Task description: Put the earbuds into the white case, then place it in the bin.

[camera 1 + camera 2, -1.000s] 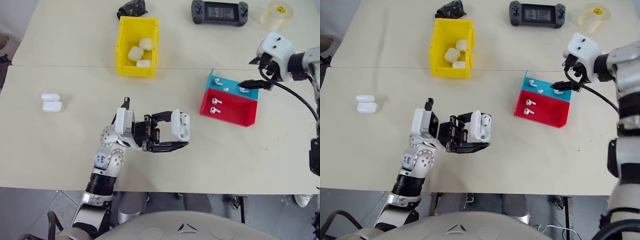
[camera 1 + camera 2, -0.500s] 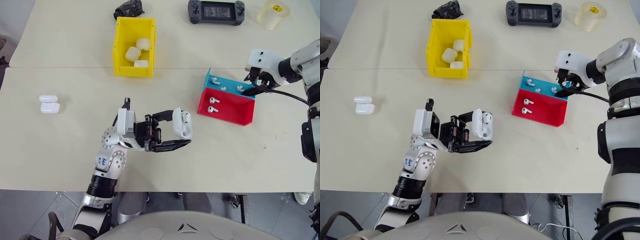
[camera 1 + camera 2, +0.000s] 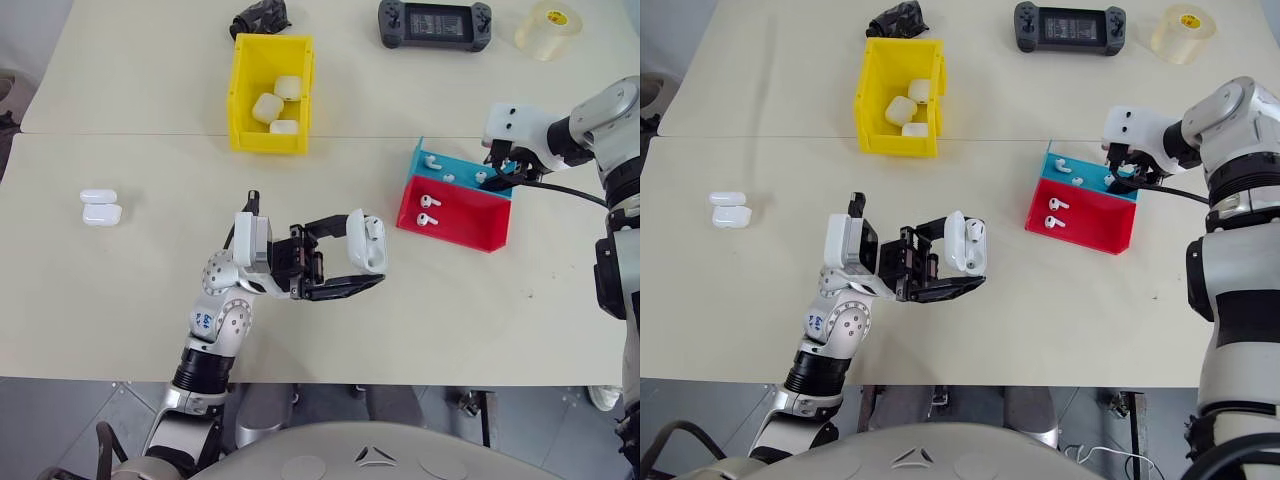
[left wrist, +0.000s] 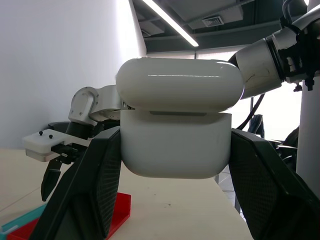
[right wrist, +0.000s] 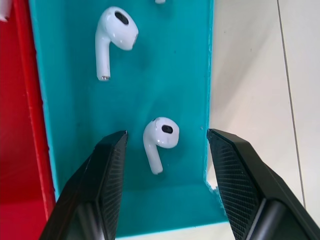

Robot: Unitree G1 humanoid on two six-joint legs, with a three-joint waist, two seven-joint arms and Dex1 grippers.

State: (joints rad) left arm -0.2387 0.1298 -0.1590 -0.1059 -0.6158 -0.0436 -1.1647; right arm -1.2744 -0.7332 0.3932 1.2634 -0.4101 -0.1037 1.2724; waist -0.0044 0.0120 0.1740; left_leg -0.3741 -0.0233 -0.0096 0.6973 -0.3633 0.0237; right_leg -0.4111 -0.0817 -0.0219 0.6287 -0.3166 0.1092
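Centrally, left hand clamped on a white case, held above the table with its lid wide open in the left wrist view. Over at the blue tray, right hand poised with fingers spread apart, straddling 1 earbud without touching it; a 2nd earbud lying farther along the same tray. Adjoining, a red tray with 2 earbuds. Farther back, the yellow bin containing 3 white cases. Near the table's left side, 1 more case lying with its lid open. At the far edge, a black game console and a tape roll.
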